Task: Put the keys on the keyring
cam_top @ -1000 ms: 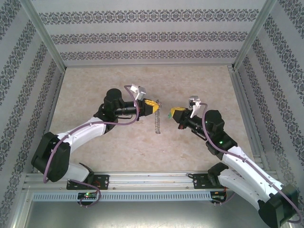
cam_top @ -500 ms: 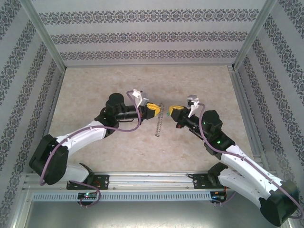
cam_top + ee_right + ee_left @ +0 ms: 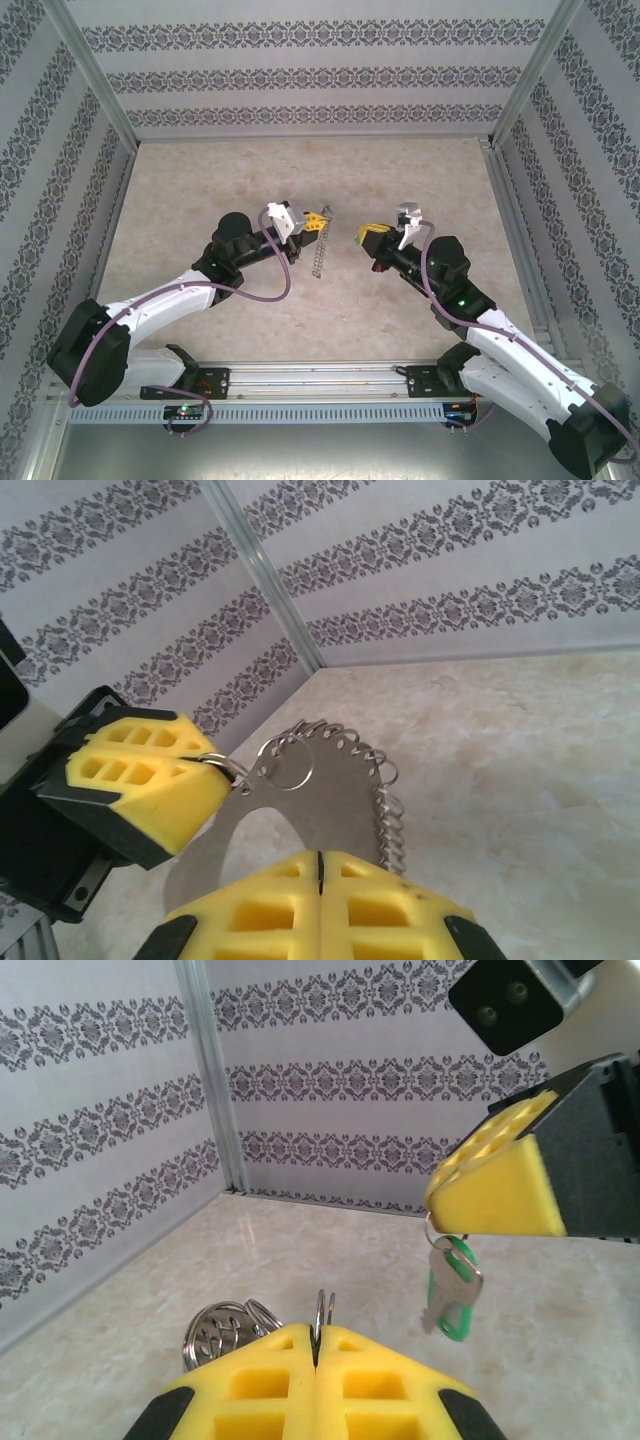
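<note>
Clamped in the closed left pincer [image 3: 320, 219], dangling above the worktop [image 3: 200, 180]: the keyring [image 3: 318, 256]. Pinched in the closed right pincer [image 3: 363, 236] nearby, apparently by its small loop: the green key [image 3: 452, 1298]. Risk from here: missing the thin wire's gap, or swinging and dropping either through a loose, off-centre pinch.

Tiny green-headed key [image 3: 452, 1295] dangling mid-air, grey loop-fringed keyring [image 3: 319, 250] hanging edge-on nearby, apart
</note>
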{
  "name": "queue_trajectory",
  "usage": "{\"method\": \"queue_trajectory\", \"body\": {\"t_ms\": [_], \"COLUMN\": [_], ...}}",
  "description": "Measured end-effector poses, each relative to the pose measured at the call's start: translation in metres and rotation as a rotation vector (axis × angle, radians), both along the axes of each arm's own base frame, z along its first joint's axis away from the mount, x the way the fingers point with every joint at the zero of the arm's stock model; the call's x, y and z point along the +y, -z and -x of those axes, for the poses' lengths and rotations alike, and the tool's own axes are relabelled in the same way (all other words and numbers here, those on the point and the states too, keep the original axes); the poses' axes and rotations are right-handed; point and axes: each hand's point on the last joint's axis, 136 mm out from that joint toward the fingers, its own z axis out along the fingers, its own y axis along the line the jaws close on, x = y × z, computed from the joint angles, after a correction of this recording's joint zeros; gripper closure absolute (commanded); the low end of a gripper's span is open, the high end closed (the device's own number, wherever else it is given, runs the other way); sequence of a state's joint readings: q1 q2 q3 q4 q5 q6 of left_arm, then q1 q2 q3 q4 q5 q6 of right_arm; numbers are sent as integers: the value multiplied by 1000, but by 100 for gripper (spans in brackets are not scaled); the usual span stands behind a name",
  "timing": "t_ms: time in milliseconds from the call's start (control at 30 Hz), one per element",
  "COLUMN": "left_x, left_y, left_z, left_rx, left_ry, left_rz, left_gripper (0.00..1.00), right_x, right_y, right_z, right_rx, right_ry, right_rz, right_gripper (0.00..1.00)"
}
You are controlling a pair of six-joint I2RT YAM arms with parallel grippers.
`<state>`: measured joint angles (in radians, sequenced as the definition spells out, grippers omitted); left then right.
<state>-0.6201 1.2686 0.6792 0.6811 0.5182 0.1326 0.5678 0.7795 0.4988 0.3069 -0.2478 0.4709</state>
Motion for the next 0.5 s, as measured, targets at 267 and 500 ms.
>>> {"method": "queue_trajectory", "body": {"t_ms": [267,500], "left_x": [-4,-8], "left_y": [3,2], "left_z": [1,4], "left_rx": [35,65], "left_ry": [13,37], "left_rz": [-28,-37], "left_gripper": [100,100], "right_x": [17,33], "right_y": [1,-1], "right_z": [7,10], "right_rx": [1,-8], "right_ry": [-88,-141], "right_rz": [7,23], "right_gripper": [100,100]}}
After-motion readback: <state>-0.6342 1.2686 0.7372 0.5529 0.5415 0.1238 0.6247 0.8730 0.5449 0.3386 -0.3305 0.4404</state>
